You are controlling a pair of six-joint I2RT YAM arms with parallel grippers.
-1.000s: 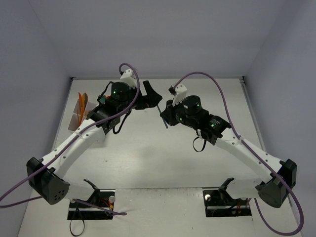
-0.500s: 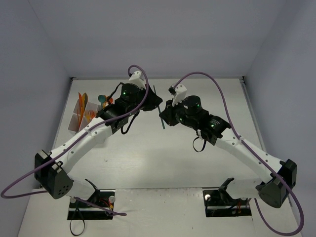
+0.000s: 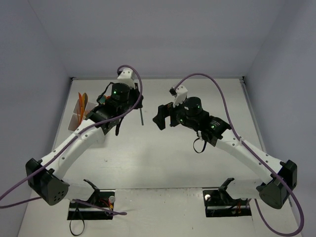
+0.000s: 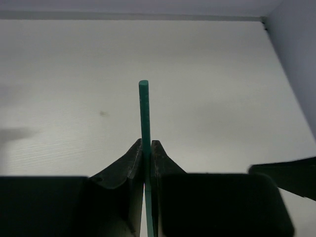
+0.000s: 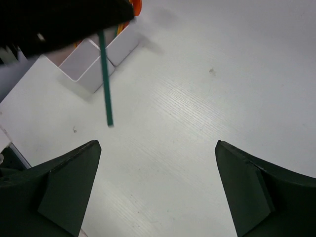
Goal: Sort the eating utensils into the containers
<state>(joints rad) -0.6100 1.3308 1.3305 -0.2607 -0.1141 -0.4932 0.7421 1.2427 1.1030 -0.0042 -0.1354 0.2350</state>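
The left gripper (image 4: 146,148) is clamped on a teal stick (image 4: 144,108). It pinches the stick partway along, so a long part of it hangs down below the fingertips, crosswise to the fingers. That grip probably suits lowering the stick end-first into a narrow compartment, since the free end leads and the fingers stay clear of the walls. The top view shows the stick in the air above the table (image 3: 148,153), near the middle and towards the far side. The right gripper (image 5: 158,190) has its jaws wide apart and holds nothing. It faces the stick from just beside it, so the left arm alone carries the stick. The box (image 3: 78,120) sits at the far left of the table, on the left arm's side and well apart from the stick, which makes the left arm the natural one to deliver it. Orange utensils (image 3: 83,101) lean upright in the box, handles down, apparently grouped together. From the right wrist, the two nearer compartments look white and bare as far as they can be seen. No brand, label or writing can be read on the stick, the box or the arms.
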